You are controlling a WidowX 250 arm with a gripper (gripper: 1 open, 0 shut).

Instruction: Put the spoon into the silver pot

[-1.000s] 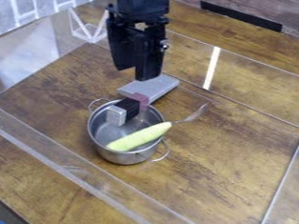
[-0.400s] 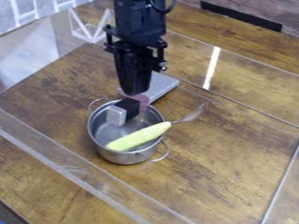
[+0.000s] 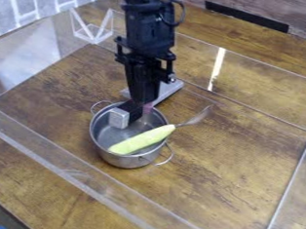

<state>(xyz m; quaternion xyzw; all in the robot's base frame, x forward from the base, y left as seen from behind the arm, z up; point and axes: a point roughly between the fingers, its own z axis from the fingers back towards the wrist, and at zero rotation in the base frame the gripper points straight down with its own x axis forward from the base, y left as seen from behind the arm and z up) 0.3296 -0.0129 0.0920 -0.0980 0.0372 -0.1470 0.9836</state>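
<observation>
The silver pot stands at the middle of the wooden table. The spoon lies across it: the yellow-green handle rests inside and sticks out over the right rim, and a thin shiny end points off to the right above the table. My gripper points down at the pot's far rim, above the spoon and apart from it. Its fingers stand together, shut, with their tips at the purplish end of a grey slab. I cannot tell whether they pinch that end.
The flat grey slab lies just behind the pot, partly hidden by the arm. Clear plastic walls fence the table at the back, left and front. A white wire frame stands at the back left.
The gripper has come down towards the pot's far rim and its fingers have closed together. Spoon, pot and slab lie where they were.
</observation>
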